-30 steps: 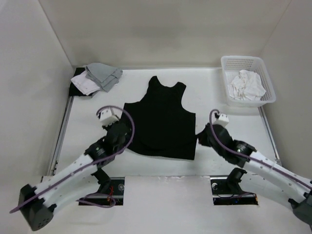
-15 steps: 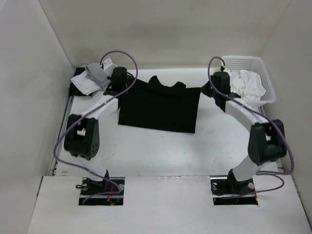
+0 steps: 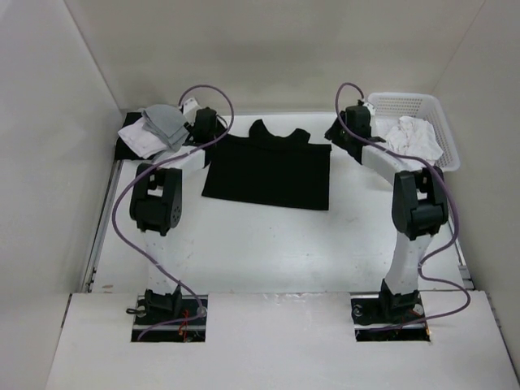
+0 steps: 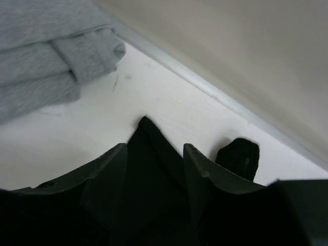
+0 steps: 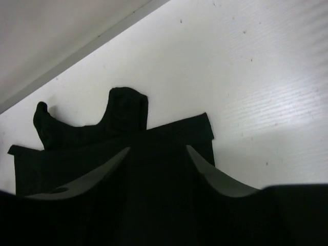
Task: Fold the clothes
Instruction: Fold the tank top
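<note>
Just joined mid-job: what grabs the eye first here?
The black top lies centre-back, a rectangle with its straps poking out the far edge. The left gripper and right gripper hang open over its far corners. Far left sit grey clothes, far right a white basket.

From above you see the whole table; both wrist cameras look closely at the black top's far corners.

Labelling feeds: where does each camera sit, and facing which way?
Top external: above, behind the bases, looking down on the table; left arm and right arm show.
Left wrist: on the arm, looking past the left claw at the black top, grey garments.
Right wrist: likewise, past the right claw.
All share the black top.
</note>
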Motion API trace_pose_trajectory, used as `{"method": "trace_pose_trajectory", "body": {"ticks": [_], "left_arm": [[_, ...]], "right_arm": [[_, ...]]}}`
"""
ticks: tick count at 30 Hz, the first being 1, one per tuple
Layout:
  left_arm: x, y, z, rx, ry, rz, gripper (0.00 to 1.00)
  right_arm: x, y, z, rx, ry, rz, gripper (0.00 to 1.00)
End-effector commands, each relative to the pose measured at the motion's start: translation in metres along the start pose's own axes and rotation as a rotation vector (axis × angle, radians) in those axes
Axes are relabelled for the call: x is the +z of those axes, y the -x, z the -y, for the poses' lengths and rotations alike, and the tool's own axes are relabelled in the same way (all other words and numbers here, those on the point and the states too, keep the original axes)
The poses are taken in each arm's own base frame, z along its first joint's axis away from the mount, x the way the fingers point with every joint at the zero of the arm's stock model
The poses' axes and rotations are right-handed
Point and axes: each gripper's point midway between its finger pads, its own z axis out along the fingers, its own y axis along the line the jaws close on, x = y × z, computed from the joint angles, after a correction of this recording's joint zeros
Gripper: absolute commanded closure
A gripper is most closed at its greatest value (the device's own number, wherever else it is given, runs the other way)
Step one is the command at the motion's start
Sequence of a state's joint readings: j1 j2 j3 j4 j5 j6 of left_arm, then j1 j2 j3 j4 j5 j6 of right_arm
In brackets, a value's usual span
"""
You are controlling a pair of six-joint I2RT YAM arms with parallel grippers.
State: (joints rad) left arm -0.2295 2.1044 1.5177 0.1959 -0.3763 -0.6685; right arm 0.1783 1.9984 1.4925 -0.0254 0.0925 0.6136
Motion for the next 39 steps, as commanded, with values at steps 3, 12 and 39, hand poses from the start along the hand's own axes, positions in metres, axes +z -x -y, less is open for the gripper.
{"method": "trace_pose_trajectory", "body": {"ticks": [3, 12, 39], "left_arm": [[-0.124, 0.033, 0.033, -0.017, -0.193, 0.11, 0.53], [-0.207, -0.068, -0.091, -0.059, -0.03, -0.088, 0.56], [-0.161, -0.111, -0.137, -0.306, 0.056, -0.189, 0.63]], "right_arm": [[-0.079, -0.018, -0.04, -0.06, 0.078, 0.096, 0.61], [-0.157, -0.147, 0.032, 0.027, 0.026, -0.003, 0.7], [-0.141, -0.169, 0.06, 0.135, -0.059, -0.05, 0.57]]}}
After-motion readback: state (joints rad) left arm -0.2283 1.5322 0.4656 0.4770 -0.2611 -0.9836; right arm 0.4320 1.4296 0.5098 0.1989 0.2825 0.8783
